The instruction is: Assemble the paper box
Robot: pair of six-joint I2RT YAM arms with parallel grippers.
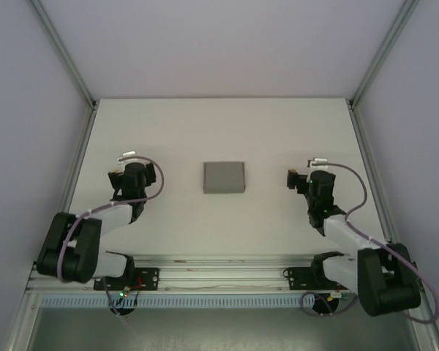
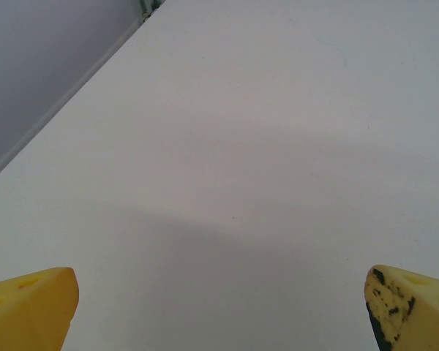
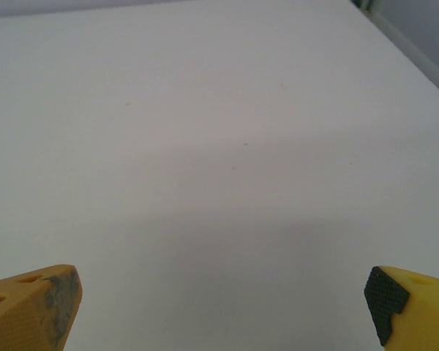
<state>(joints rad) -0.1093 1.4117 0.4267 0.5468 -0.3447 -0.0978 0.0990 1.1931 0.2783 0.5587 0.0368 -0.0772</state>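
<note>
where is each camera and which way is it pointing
top external: above and behind the bases, looking down on the table, paper box between left arm and right arm.
left wrist: on the left arm, looking forward along the table; left fingers spread at the bottom corners.
right wrist: likewise; right fingers spread.
shared: both wrist views show white table.

The left hand (image 2: 219, 318) is wide open over the white table (image 2: 241, 146). Its two yellow fingertips (image 2: 29, 307) sit in the lower corners, and the right one has black marks. A grey wall (image 2: 44, 51) runs along the table's left edge.
</note>
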